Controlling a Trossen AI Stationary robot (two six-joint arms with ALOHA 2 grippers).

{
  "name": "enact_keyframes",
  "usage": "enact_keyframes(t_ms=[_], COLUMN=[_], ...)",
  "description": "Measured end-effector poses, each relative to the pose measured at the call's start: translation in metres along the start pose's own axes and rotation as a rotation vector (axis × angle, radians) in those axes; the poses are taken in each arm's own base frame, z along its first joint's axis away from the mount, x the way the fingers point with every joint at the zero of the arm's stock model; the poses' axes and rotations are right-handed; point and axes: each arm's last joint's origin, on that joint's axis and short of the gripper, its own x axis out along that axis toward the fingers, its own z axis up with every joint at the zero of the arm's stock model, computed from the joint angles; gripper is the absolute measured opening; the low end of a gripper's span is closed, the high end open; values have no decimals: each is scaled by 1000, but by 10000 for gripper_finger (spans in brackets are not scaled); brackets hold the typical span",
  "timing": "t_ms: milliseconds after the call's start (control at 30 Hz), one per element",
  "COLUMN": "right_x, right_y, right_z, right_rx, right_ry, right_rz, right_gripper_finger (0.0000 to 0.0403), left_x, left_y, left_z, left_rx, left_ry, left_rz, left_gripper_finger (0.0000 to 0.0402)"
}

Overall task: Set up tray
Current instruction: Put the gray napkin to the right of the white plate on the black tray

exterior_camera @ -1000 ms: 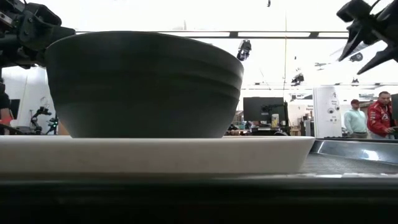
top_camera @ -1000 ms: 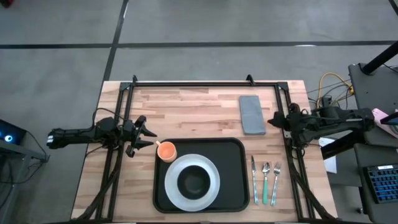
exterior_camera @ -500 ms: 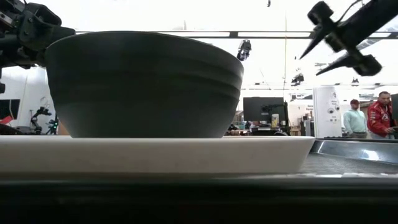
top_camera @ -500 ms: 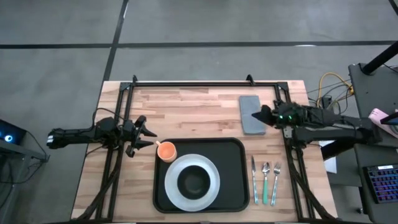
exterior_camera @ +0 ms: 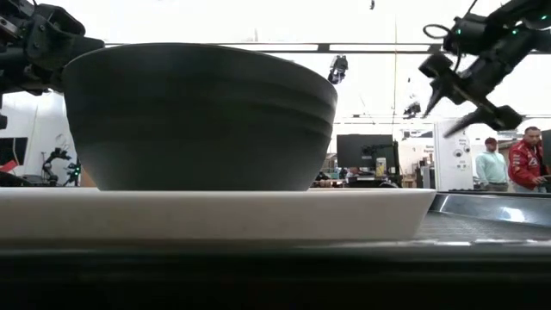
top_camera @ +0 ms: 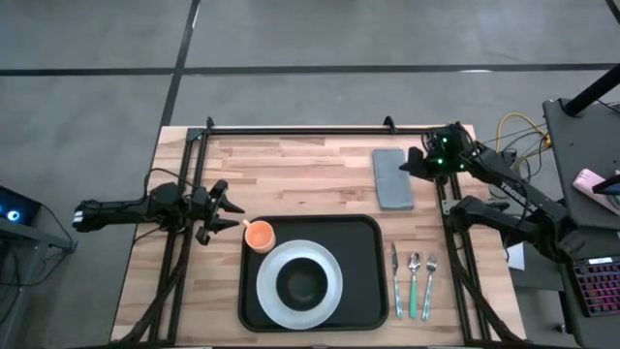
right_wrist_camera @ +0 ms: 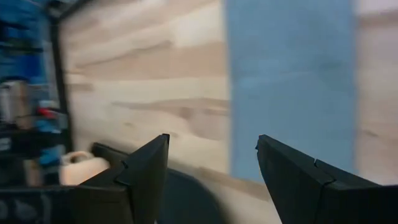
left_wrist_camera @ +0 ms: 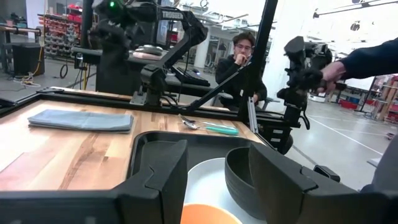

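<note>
Right gripper [top_camera: 411, 163] is hovering at the far right of the desk [top_camera: 291, 174], just over the right edge of the grey napkin [top_camera: 392, 178]. Fingers spread wide, nothing between them, not touching the cloth as far as I can tell. Its wrist view looks down past both fingers [right_wrist_camera: 140, 177] onto the napkin.

Tray [top_camera: 373, 242] sits at 6 o'clock on the desk, near edge. White plate [top_camera: 329, 267] on it with the dark bowl [top_camera: 303, 281] on top. Orange cup [top_camera: 259, 235] is at the tray's 10 o'clock corner; can't tell if it's on the rim or fully inside. Fork, green-handled spoon and knife lie on the desk just beside the tray at 3 o'clock, not on it.

Risks, my read:
- Napkin is flat and thin. Coming down off-centre at the edge likely pinches one layer only, so it unfolds or drags.
- Going too deep jams the fingertips into the wood.
- The carry to the tray passes near the cutlery; a trailing corner could sweep it.

Left gripper [top_camera: 230, 208] waits at 9 o'clock, beside the cup, part open, empty.
</note>
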Motion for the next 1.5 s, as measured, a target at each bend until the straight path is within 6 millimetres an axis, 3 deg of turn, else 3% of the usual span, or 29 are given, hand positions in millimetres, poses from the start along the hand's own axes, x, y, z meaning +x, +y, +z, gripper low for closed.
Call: enact_keyframes(t_ms=[400, 867, 1500], right_x=[27, 44, 58], right_y=[-45, -79, -89], right_z=[-17, -33, -33], right_rx=[18, 49, 102], right_ry=[125, 156, 87], right_rz=[-170, -228, -185], right_gripper_finger=[224, 224, 222], left_x=[0, 0, 0], left_y=[0, 0, 0], left_z=[0, 0, 0], left_rx=[0, 0, 0], left_ry=[0, 0, 0], left_rz=[0, 0, 0], left_gripper_finger=[151, 151, 151])
